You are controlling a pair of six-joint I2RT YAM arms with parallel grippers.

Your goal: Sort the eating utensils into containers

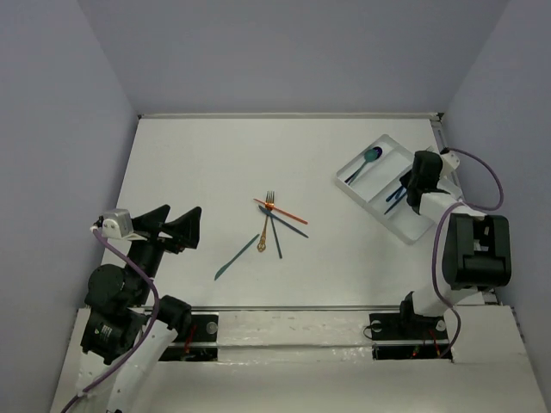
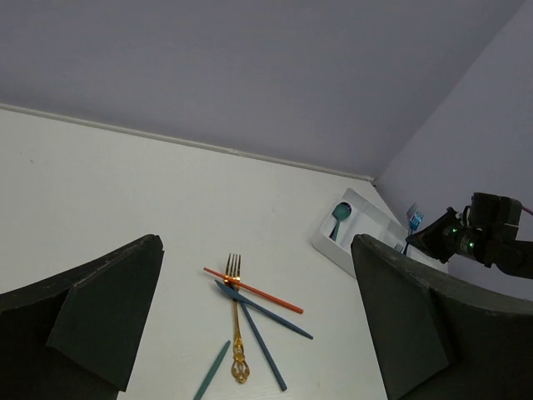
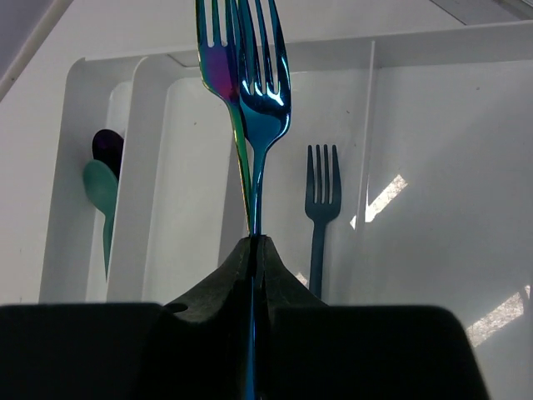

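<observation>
Item 1: a blue fork point(image 3: 265, 92) is clamped between the closed fingers of the right pincer point(image 3: 254, 243), tines pointing away from the wrist. A second, iridescent fork point(image 3: 215, 58) overlaps it on the left. Its stem runs down into the same closed seam, but whether it is gripped as firmly cannot be told.

Item 2: both forks are held over the white divided tray point(image 1: 377, 182) at the far right of the desk point(image 1: 198, 163). In the right wrist view they stand against the compartment where 1 dark fork point(image 3: 321, 196) lies flat. The outermost compartment on the left of that view holds a teal spoon point(image 3: 102, 190) and a dark purple spoon point(image 3: 107, 148), bowls close together.

Item 3: 5 utensils lie loose on the desk near its centre.
- A gold fork point(image 1: 266, 222) has its tines toward the far edge.
- An orange-red utensil point(image 1: 281, 212), type not discernible, lies across the gold fork just below the tines.
- 2 dark blue utensils point(image 1: 288, 225) cross the same cluster.
- A teal knife point(image 1: 237, 256) lies just apart from it, on the near-left side.

Item 4: the left pincer point(image 1: 183, 212) is at the left side of the desk, well apart from the cluster, with its fingers spread wide and nothing between them.
</observation>
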